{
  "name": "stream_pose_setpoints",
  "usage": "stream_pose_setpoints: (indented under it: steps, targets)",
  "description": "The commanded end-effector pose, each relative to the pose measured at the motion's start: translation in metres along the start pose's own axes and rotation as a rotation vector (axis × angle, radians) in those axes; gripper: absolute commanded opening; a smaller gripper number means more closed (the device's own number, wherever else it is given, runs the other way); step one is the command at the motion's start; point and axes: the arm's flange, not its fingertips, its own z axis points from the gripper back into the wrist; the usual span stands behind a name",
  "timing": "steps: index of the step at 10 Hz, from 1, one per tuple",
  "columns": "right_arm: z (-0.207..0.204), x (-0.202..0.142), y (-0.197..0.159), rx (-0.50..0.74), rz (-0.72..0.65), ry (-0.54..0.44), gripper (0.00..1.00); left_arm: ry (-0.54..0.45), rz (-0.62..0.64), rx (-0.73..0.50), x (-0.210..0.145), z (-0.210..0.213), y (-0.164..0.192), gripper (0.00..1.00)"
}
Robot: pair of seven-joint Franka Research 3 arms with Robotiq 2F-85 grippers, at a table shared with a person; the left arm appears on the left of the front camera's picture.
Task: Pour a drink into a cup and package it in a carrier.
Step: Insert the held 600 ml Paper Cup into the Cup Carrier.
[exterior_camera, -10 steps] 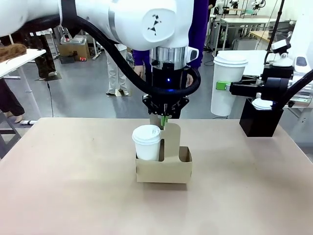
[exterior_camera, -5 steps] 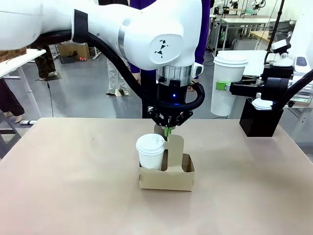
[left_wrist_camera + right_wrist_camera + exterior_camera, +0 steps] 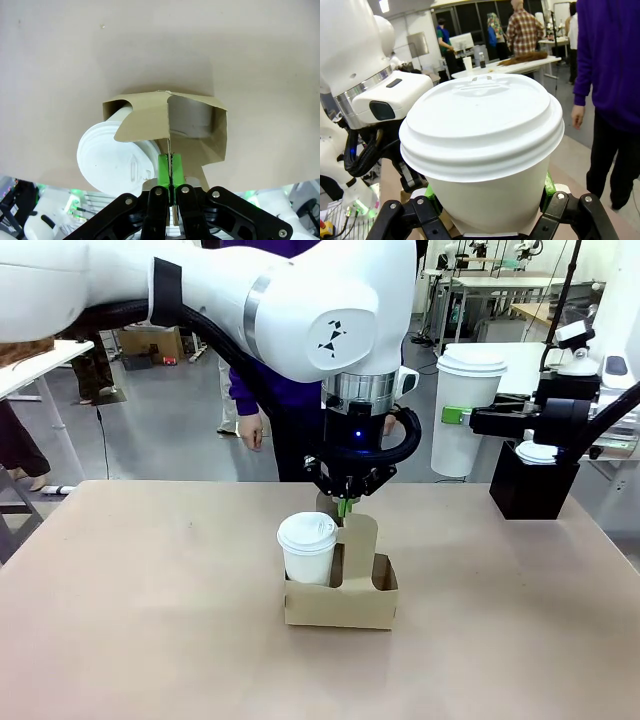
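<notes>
Two pockets are offered by the carrier (image 3: 340, 605), which appears to rest on the table (image 3: 140, 620) near its middle. The pocket at 9 o'clock of the raised handle panel (image 3: 360, 536) is taken by a short lidded cup (image 3: 308, 546), while the pocket at 3 o'clock (image 3: 192, 117) is seen bare down to its floor in the left wrist view. The top of the handle panel is pinched flat between the green pads of the left gripper (image 3: 344, 506), which comes straight down on it. The tall white cup (image 3: 466, 420) is held aloft by the right gripper (image 3: 455, 416), well apart from the carrier at about 2 o'clock, and is clasped around its body below a fitted white lid (image 3: 482, 117). Its contents are hidden by that lid, as are those of the short cup. The step in hand is judged to be the loading of the free pocket. For this the carrier is best kept pinned level by its handle, and the tall cup kept upright, brought over the 3 o'clock pocket clear of the left wrist, and lowered straight so that its base is not caught on the cardboard rim. A lopsided load and a tipping carrier are the risks to be watched. A black box (image 3: 530, 496) stands farther out at 2 o'clock, with a small white-topped item (image 3: 537, 452) in it that cannot be identified.
</notes>
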Motion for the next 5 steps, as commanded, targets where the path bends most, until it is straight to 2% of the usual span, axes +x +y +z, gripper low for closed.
stream_pose_setpoints:
  steps: [1,2,4,5]
  targets:
    - [0.001,0.003,0.002,0.006,-0.001,-0.011,0.84,0.0,0.0,0.0,0.0,0.0,0.0,0.24]
    - [0.001,0.003,0.002,0.006,-0.001,-0.011,0.84,-0.006,-0.064,-0.006,-0.002,0.004,0.012,0.6]
    - [0.0,0.0,0.0,0.0,0.0,0.0,0.84,0.017,-0.122,-0.062,-0.006,0.022,0.027,1.0]
    - [-0.002,-0.003,-0.019,0.037,-0.043,0.027,0.84,0.022,-0.157,-0.091,-0.008,0.035,0.035,1.0]
